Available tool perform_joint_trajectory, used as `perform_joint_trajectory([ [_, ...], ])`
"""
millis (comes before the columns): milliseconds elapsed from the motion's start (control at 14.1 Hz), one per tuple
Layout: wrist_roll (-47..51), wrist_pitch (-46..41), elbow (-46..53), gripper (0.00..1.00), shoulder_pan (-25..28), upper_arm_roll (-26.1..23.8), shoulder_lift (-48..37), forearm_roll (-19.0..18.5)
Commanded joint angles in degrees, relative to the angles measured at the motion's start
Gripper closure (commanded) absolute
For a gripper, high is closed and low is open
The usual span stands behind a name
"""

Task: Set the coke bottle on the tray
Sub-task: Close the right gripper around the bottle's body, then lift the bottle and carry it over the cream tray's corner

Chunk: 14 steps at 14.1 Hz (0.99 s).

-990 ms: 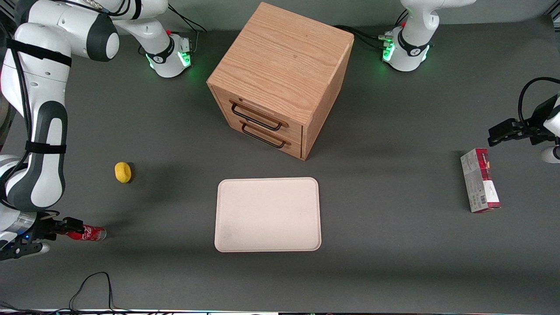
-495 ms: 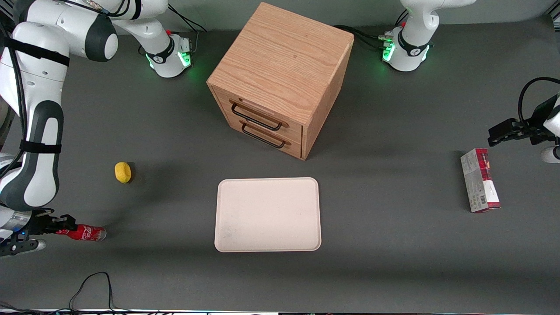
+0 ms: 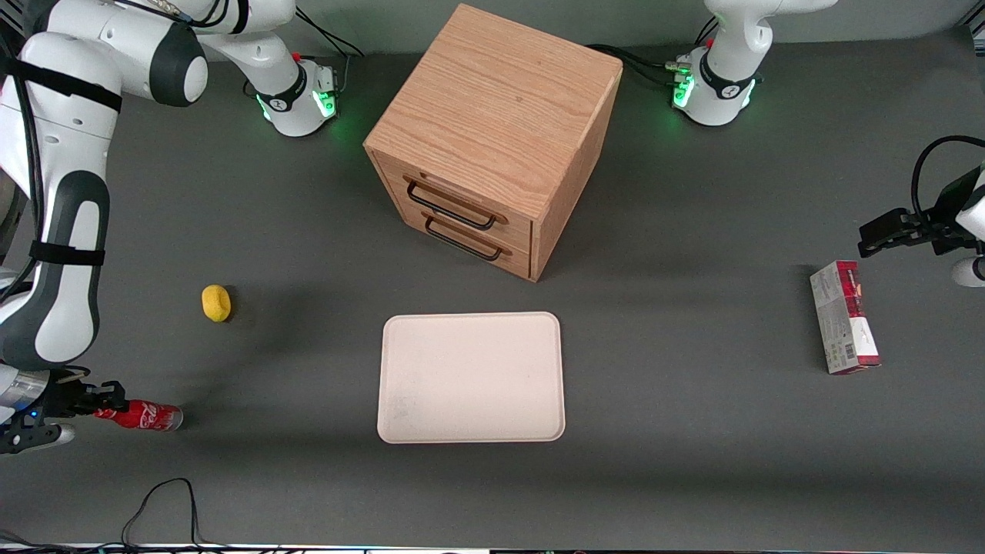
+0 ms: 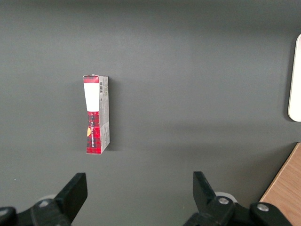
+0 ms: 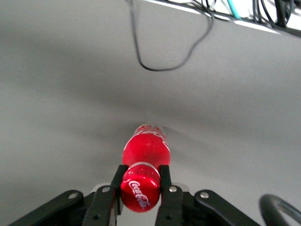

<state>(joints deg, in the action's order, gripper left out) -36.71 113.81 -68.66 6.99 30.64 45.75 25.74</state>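
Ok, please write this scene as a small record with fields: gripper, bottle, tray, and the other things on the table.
gripper: right arm's gripper, at the working arm's end of the table, fingers shut on the bottle's cap end
bottle: small red coke bottle, standing upright on the grey table, not on the tray
tray: flat cream-white rectangular tray, nothing on it
others: wooden two-drawer cabinet; yellow lump; red-and-grey carton

1. The working arm (image 3: 61,223) has glossy white shells with dark grey joint bands and thin black straps.
2. Black cables run along its upper links.
3. Its base (image 3: 296,96) is white, ringed in black, and glows green.
4. The gripper (image 5: 141,181) is matt black, with two flat fingers (image 5: 118,181) fixed by silver screws.
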Motion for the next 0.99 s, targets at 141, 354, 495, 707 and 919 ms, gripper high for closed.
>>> perform_joint_trajectory([
  [141, 13.7, -20.6, 15.1, 1.00, 3.3, -0.8, -2.4, -4.5],
  [354, 22.8, -26.8, 20.4, 1.00, 7.2, -1.8, -3.9, -5.6],
  [495, 29.8, -26.8, 20.9, 1.00, 8.5, -8.2, -5.4, -9.7],
  [707, 40.9, -23.2, 21.8, 1.00, 6.9, -29.4, -5.1, -28.8],
  [919, 50.8, -18.6, 21.1, 1.00, 4.7, -42.3, -2.4, -35.0],
])
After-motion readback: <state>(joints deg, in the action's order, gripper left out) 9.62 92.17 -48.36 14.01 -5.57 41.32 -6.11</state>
